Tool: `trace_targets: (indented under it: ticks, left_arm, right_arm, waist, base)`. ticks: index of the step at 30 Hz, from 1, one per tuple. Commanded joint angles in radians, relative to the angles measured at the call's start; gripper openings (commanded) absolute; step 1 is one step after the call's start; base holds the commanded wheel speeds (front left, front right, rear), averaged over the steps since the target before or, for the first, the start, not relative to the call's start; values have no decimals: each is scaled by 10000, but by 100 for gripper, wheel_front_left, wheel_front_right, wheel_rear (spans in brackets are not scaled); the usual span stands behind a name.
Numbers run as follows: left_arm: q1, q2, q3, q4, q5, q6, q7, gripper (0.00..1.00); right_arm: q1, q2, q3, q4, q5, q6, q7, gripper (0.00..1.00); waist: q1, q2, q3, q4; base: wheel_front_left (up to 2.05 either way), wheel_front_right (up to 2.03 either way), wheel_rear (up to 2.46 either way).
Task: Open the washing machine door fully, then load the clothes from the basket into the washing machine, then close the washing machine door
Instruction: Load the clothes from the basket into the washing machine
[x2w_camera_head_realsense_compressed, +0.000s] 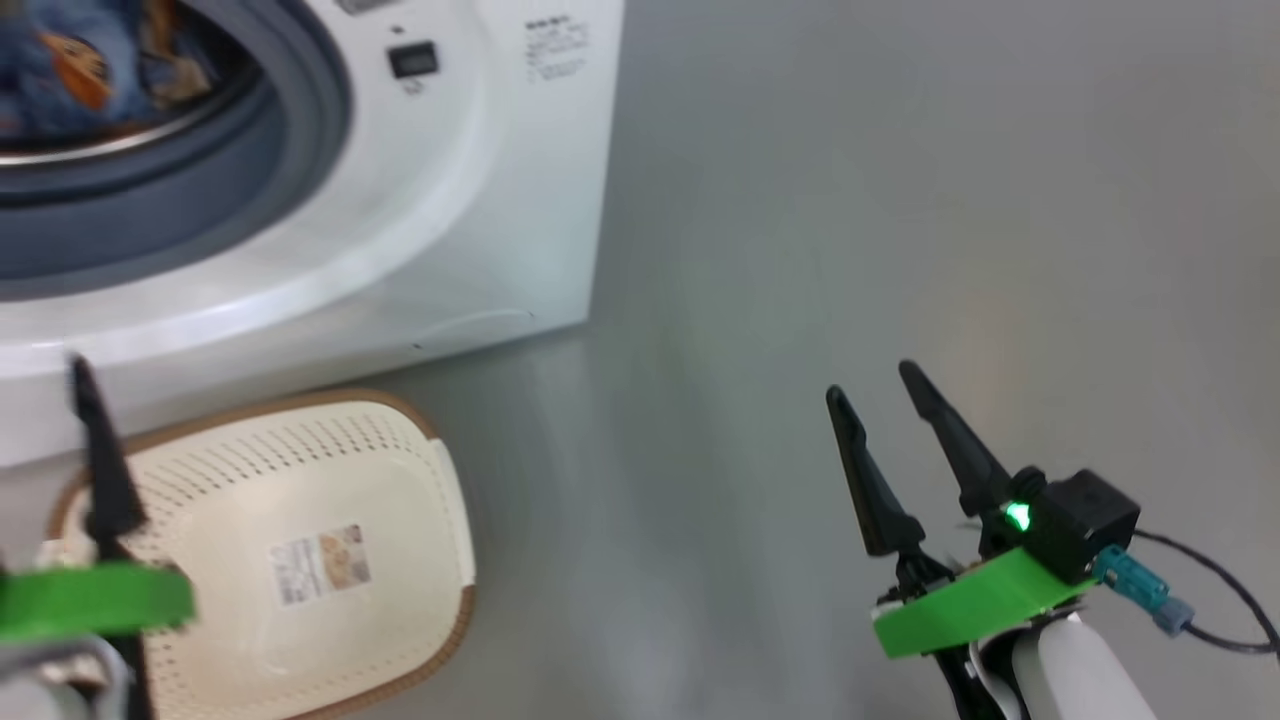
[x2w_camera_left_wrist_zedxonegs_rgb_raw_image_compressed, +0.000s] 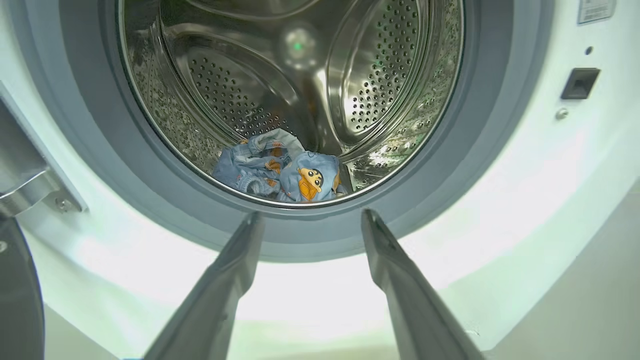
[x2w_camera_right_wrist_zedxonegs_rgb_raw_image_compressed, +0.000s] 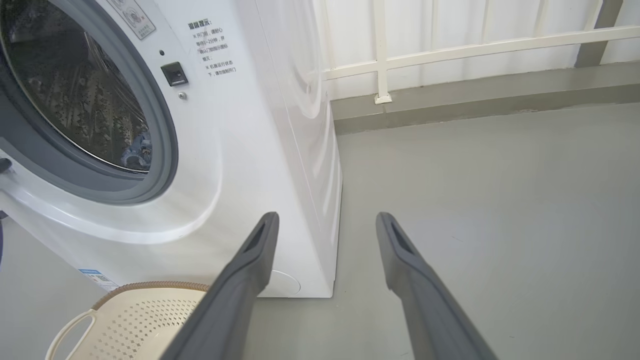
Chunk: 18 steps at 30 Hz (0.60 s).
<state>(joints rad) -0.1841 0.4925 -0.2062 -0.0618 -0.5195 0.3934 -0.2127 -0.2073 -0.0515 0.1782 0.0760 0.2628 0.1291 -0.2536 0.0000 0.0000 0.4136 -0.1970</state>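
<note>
Left gripper (x2w_camera_left_wrist_zedxonegs_rgb_raw_image_compressed: 311, 214) and right gripper (x2w_camera_right_wrist_zedxonegs_rgb_raw_image_compressed: 325, 215) stand spread, empty. The washing machine door (x2w_camera_left_wrist_zedxonegs_rgb_raw_image_compressed: 15, 300), probably the dark edge at eight o'clock, is rigid and glossy: push its rim.

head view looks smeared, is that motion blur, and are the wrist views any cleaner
Head view: yes, motion blur, the basket and floor streaked. Left wrist view: sharp on the clothes in the drum, but glare whites out the washing machine front below. Right wrist view: crisp, evenly lit, slight wide-angle bending.
</note>
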Motion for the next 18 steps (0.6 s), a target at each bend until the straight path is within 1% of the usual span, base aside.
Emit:
trace_targets:
  ticks: [1, 7, 14, 18]
  left_arm:
    - [140, 221, 270, -386, 137, 132, -78, 100]
    - [1210, -292, -311, -787, 236, 365, -142, 100]
    - [2114, -522, -793, -1058, 364, 593, -94, 100]
    - [2529, -636, -1000, -1185, 322, 631, -67, 100]
  right_arm:
    - [276, 13, 168, -191, -98, 16, -1, 100]
    - [774, 13, -40, -322, -305, 16, 337, 100]
    - [1462, -99, -270, -838, -485, 16, 871, 100]
    - [1835, -111, -354, -1200, -539, 16, 1144, 100]
  waist:
    - [0, 0, -703, 568]
    - [0, 0, -1551, 1004]
    - [0, 0, -2428, 1339]
    - [0, 0, -2860, 1466]
  base:
    - [0, 0, 0]
    - [0, 0, 0]
    - [0, 0, 0]
    - [0, 0, 0]
